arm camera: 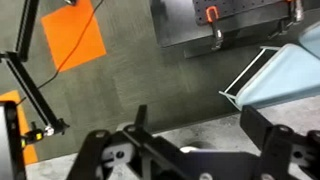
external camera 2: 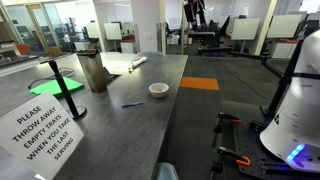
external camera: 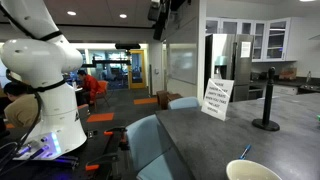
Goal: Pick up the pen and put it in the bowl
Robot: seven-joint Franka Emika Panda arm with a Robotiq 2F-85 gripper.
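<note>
The pen [external camera 2: 132,104] is a thin blue stick lying flat on the grey table [external camera 2: 150,130], a little to the near left of the cream-white bowl [external camera 2: 159,90]. In an exterior view the bowl [external camera: 252,171] sits at the bottom edge with the pen [external camera: 245,152] just beside it. My gripper [arm camera: 200,125] is open and empty, its dark fingers wide apart. It hangs high above the table in both exterior views [external camera: 162,18] [external camera 2: 195,14]. A pale round shape low between the fingers [arm camera: 193,147] may be the bowl. The pen does not show in the wrist view.
A white sign [external camera 2: 45,130] [external camera: 217,98] stands on the table. A black post with a round base [external camera: 267,100], a green sheet [external camera 2: 58,87] and a brown container [external camera 2: 95,72] are also there. The white robot base [external camera: 45,90] stands by the table. Orange floor patches [arm camera: 75,40] lie below.
</note>
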